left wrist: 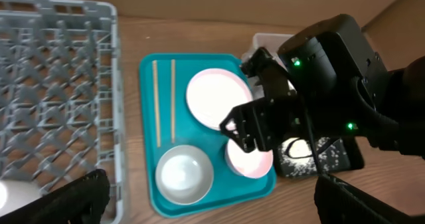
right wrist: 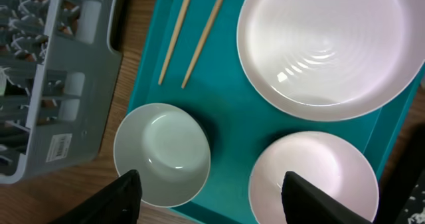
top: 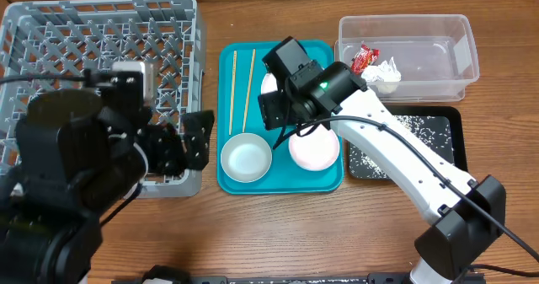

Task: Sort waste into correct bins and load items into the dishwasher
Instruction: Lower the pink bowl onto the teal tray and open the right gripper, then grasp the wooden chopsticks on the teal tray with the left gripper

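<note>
Overhead, from left of the teal tray (top: 226,179) to right of it:

1. Grey dish rack (top: 101,56): left of the teal tray, just beside it. Peg lattice mostly bare. The left wrist view shows a white rounded shape at the rack's near corner, possibly the cup, but it is cropped too much to tell.
2. Left gripper (top: 181,145): over the rack's side nearest the teal tray. Jaws spread wide, holding nothing.
3. Chopsticks (top: 242,90): two, lying side by side along the teal tray's left edge, in its far half.
4. White bowl (top: 246,159): upright in the teal tray's near left corner.
5. White plate (right wrist: 332,44): flat in the teal tray's far right part, largely hidden by the right arm from above.
6. Right gripper (right wrist: 211,187): hovering above the middle of the teal tray, over the gap between the two bowls. Fingers apart, gripping nothing.
7. Pinkish-white bowl (top: 313,152): upright in the teal tray's near right corner, just beside the plate.
8. Clear tub (top: 459,65): right of the teal tray's far end. It holds the red-and-white wrapper (top: 364,58) and the white napkin (top: 385,73), which touch each other.
9. Black tray (top: 455,145): hard against the teal tray's right side, with rice grains (top: 421,128) scattered across it.
</note>
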Controlling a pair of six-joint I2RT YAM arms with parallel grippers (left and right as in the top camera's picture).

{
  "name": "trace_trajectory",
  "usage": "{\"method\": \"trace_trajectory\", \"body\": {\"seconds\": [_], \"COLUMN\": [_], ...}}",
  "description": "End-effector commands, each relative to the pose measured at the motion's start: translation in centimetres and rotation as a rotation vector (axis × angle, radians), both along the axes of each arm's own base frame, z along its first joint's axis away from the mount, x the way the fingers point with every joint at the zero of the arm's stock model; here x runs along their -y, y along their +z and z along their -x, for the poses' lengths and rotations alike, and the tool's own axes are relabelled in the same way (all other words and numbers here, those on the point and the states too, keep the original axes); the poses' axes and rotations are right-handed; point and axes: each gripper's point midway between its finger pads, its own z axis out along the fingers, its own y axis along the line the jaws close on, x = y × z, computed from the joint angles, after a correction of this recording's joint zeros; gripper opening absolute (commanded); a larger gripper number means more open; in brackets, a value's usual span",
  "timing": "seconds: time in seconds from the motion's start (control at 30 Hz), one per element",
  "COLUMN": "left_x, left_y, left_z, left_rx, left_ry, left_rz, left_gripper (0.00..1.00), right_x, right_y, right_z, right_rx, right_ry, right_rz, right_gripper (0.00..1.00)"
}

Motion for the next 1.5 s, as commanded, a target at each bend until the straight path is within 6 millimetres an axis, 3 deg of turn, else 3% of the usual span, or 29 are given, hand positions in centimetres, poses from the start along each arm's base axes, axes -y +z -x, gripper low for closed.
{"method": "trace_trajectory", "body": {"seconds": [0.0, 0.13, 0.23, 0.33, 0.43, 0.5, 0.57, 0.63, 0.73, 0.83, 1.07, 1.13, 1.27, 1.47], "left_x": [1.0, 1.3, 0.4, 0.9, 1.9, 2.4, 2.8, 3.2, 4.1, 5.3, 6.0, 6.0, 6.1, 5.8], "left_y": [-0.2, -2.5, -5.6, -8.5, -11.2, -13.5, -15.7, -17.9, -21.3, -24.9, -32.4, -33.8, -35.3, -37.3], "left_z": [-0.9, -2.4, -4.0, -6.0, -8.4, -10.2, -12.0, -13.9, -16.3, -18.2, -20.3, -20.8, -22.2, -23.1], "left_rx": [-0.021, -0.121, -0.24, -0.337, -0.403, -0.442, -0.472, -0.488, -0.525, -0.567, -0.663, -0.668, -0.639, -0.63], "left_ry": [-0.029, -0.019, 0.048, 0.051, 0.043, 0.056, 0.095, 0.104, 0.101, 0.078, 0.075, 0.079, 0.073, 0.093], "left_rz": [0.039, 0.018, -0.051, -0.083, -0.127, -0.169, -0.213, -0.256, -0.264, -0.251, -0.288, -0.295, -0.31, -0.34], "left_gripper": [0.97, 0.9, 0.86, 0.82, 0.8, 0.68, 0.69, 0.76, 0.77, 0.68, 0.63, 0.54, 0.55, 0.46], "right_x": [0.9, 2.9, 5.7, 8.0, 9.9, 10.9, 11.6, 12.0, 12.4, 12.6, 12.8, 12.8, 12.8, 12.7], "right_y": [1.9, 1.9, 2.2, 3.1, 4.3, 5.1, 5.6, 5.5, 5.1, 5.0, 4.9, 4.9, 4.9, 5.0], "right_z": [-0.8, -1.9, -2.6, -2.5, -2.3, -2.2, -2.1, -2.0, -1.5, -1.4, -1.2, -1.2, -1.2, -1.4], "right_rx": [0.021, -0.003, -0.032, -0.059, -0.055, -0.042, -0.03, -0.041, -0.065, -0.07, -0.074, -0.074, -0.074, -0.066], "right_ry": [-0.06, -0.148, -0.248, -0.293, -0.331, -0.347, -0.354, -0.363, -0.37, -0.374, -0.377, -0.377, -0.377, -0.377], "right_rz": [-0.035, -0.049, -0.052, -0.078, -0.089, -0.095, -0.093, -0.086, -0.07, -0.059, -0.049, -0.049, -0.049, -0.054], "right_gripper": [0.69, 0.67, 0.67, 0.67, 0.74, 0.8, 0.86, 0.9, 0.92, 0.96, 0.98, 0.99, 0.99, 1.0]}}
